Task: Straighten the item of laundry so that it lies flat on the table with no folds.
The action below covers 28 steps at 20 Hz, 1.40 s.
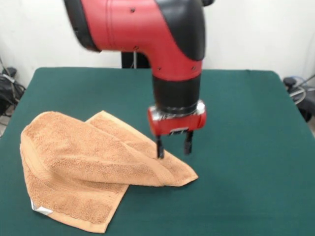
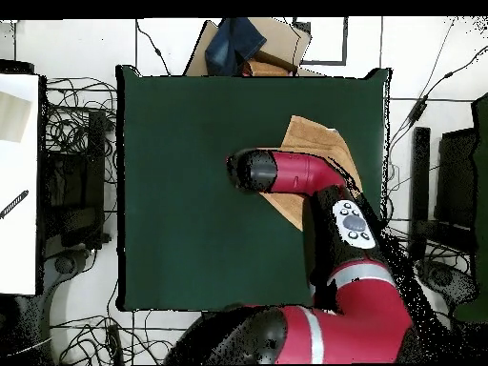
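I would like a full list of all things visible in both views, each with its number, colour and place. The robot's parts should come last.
towel: one, peach-tan, folded over itself, on the table at the front view's left and near side
label: one, white, at the towel's near-left edge
table: one, dark green cloth, filling most of both views
cardboard box: one, brown, with a blue thing on it, beyond the table's top edge in the overhead view
cables: many, black, on the floor around the table
arm: one, red and black, above the towel
tool: one, black fingers apart, over the towel's right corner
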Tool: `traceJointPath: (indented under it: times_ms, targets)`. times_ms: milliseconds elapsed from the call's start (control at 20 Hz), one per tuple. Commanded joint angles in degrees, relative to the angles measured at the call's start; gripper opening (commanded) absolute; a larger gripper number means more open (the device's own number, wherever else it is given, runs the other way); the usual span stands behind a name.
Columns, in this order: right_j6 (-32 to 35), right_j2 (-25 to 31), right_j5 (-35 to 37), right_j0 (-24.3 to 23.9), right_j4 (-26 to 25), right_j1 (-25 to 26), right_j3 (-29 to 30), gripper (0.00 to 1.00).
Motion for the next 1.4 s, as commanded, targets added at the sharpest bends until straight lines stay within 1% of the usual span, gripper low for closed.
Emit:
traceJointPath:
  times_ms: [50, 300, 450, 550, 650, 700, 750, 800, 850, 1050, 1400]
  targets:
    - [22.39, -4.19, -3.22, 4.97, 5.51, -7.53, 13.08, 1.00]
    - [24.11, -4.74, -5.12, 6.29, 7.17, -10.24, 16.71, 1.00]
    - [25.01, -5.37, -6.65, 7.26, 7.40, -10.19, 17.21, 1.00]
    - [24.95, -5.71, -8.08, 7.47, 7.08, -9.27, 16.84, 1.00]
    - [24.08, -6.86, -10.71, 8.19, 5.18, -8.72, 16.18, 1.00]
    - [24.45, -9.11, -12.21, 10.32, 3.65, -8.96, 15.72, 1.00]
    - [24.92, -10.23, -12.61, 11.44, 3.54, -9.10, 15.65, 1.00]
    - [26.35, -11.84, -13.37, 13.34, 3.94, -9.24, 16.10, 1.00]
    - [26.74, -12.45, -13.86, 14.14, 4.50, -9.21, 16.45, 1.00]
    - [27.45, -13.37, -16.60, 16.09, 7.47, -8.48, 18.23, 1.00]
    - [28.50, -15.90, -21.00, 20.84, 11.69, -5.81, 18.94, 1.00]
